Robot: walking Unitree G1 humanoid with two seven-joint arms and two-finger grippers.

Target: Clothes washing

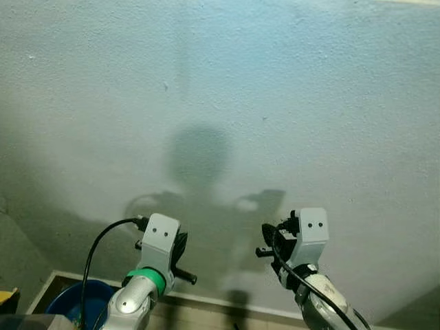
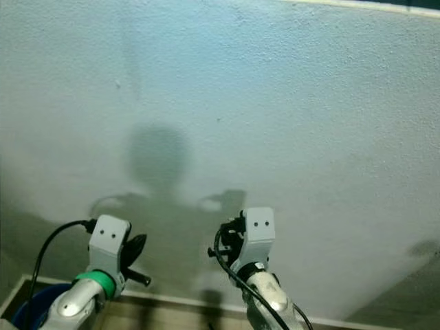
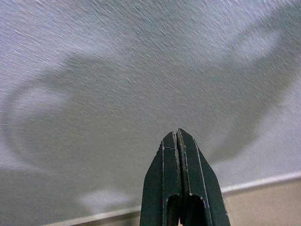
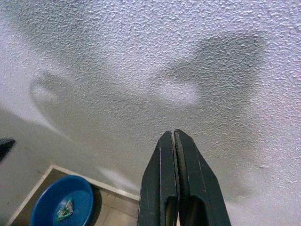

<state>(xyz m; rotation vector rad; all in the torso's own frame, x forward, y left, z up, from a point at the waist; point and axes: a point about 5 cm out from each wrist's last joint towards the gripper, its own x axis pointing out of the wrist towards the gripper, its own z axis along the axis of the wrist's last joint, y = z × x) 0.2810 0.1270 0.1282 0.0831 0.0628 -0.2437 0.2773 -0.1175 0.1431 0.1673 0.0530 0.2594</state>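
Both arms point at a white wall point(image 1: 275, 82). The left gripper point(image 3: 178, 136) and right gripper point(image 4: 175, 136) are clenched, holding nothing. A blue basin point(image 4: 61, 205) sits on the floor.

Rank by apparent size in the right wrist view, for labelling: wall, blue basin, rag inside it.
1. Wall, largest.
2. Blue basin.
3. Rag, smallest.
The basin shows partly cut off at the edge.

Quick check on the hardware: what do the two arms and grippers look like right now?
Both arms are silver. The left arm has a green band at the wrist and a looping black cable; the right arm carries a black cable too. Each wrist has a pale grey block with two small dark dots. The left gripper and right gripper have tapering black fingers.
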